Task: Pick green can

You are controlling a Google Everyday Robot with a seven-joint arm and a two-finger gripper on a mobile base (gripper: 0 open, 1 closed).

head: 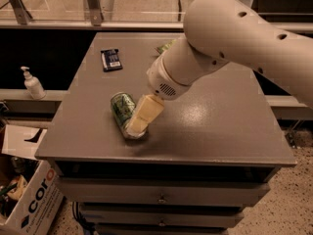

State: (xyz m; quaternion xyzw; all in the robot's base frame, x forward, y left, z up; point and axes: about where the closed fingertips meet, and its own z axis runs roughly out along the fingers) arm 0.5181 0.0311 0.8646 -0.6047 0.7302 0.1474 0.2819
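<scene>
One green can on its side, gripper close to it

One small drink can, the green can (122, 109), lies tipped over on the grey table (220, 126), in the left front part of the top and near the front edge. Its label is green with pale markings. One shiny silver end faces the front edge, and its far end points toward the back of the table.

The gripper (142, 115) comes down from the thick white arm (234, 38) that crosses from the right. Its pale, cream-coloured end lies along the can's right side and hovers close to it near the silver end. The claw is not clamped around the can, but whether it is spread cannot be told, since only that one side of it shows.

Farther back on the table, a dark flat packet (111, 59) lies well apart from the can. A green snack bag (166, 46) peeks out behind the arm. Off the table to the left, a pump bottle (32, 83) stands on a ledge. A cardboard box (29, 204) sits on the floor below.
</scene>
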